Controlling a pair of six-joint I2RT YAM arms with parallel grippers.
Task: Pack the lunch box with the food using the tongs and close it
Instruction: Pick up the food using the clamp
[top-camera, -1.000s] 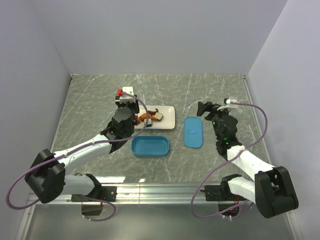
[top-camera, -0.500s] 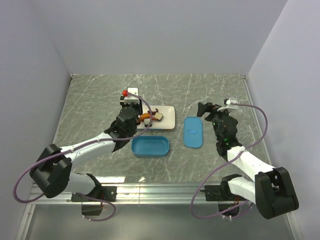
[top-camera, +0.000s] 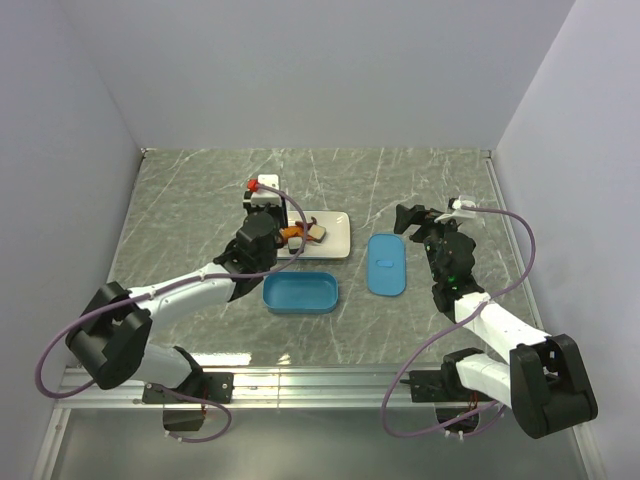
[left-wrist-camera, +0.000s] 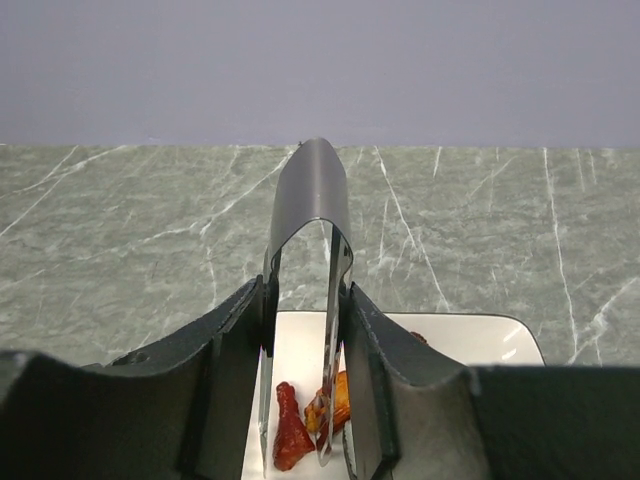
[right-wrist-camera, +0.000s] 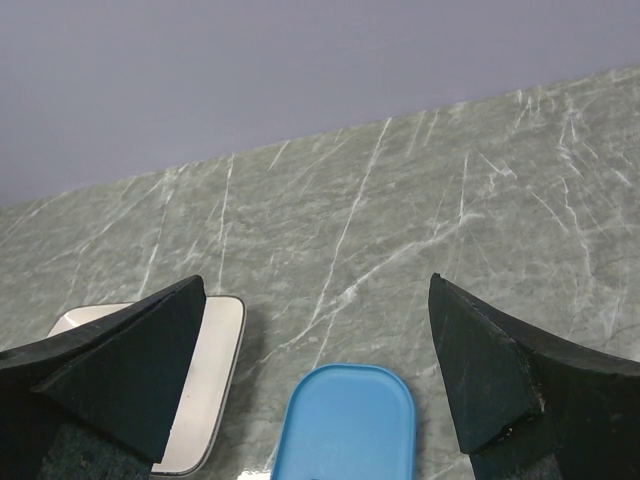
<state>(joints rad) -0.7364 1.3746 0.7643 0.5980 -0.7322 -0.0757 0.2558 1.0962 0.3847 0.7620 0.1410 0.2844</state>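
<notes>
Nearest our arm bases the lunch box (top-camera: 300, 294) sits open on the table (top-camera: 180, 200). We judge it a shallow target: a piece carried across the strip of table between it and the plate (top-camera: 338, 240) could drop short or bounce over the low wall. A little farther off and to the right, the lid (top-camera: 386, 264) lies flat, apart from the box, and our right gripper (right-wrist-camera: 315, 300) hangs wide open and empty just past its far end. Farther on, over the plate, our left gripper (left-wrist-camera: 303, 335) is closed narrowly on the tongs (left-wrist-camera: 312, 190), pressing their two legs toward each other. The tips are down among the food: an orange piece (left-wrist-camera: 338, 398) touches one leg and a dark red piece (left-wrist-camera: 290, 438) lies between the legs, but we cannot tell whether either is truly pinched. If the squeeze is slack or uneven, we expect the piece to slip out on the lift, or the smooth legs to twist in the grip. The box's long axis runs left to right and the lid's runs near to far. The tongs stand steeply, bend up and tips down on the plate, so their long axis is close to upright as far as the wrist view lets us judge.
</notes>
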